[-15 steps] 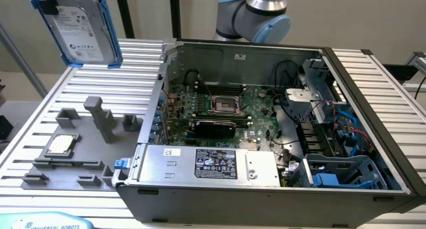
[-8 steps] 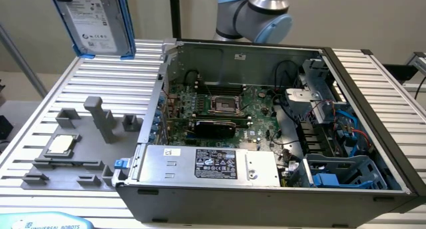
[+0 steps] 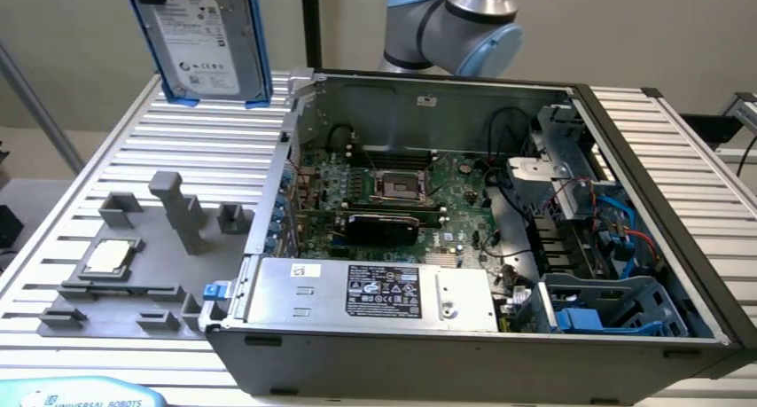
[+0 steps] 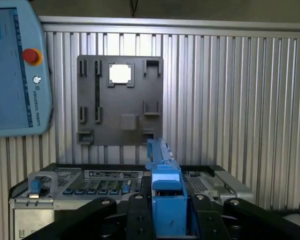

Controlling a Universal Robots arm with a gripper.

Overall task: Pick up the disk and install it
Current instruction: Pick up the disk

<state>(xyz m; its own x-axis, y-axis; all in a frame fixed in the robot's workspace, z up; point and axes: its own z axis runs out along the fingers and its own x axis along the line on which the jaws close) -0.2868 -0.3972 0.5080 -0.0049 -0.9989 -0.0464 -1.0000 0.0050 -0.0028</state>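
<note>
Wrist view: the gripper (image 4: 167, 220) was clamped on both sides of the disk (image 4: 166, 192), whose blue carrier stood edge-on between the black fingers. Beyond it sat the open computer case (image 4: 20, 200), then the grey fixture plate (image 4: 120, 135) with the CPU chip (image 4: 120, 73) in its pocket, on the slatted table (image 4: 240, 100). A teach pendant (image 4: 15, 65) lay beside the plate. In the exterior view the disk hung in the air, label facing the camera, above the table at the exterior view's left, near the case's far corner.
</note>
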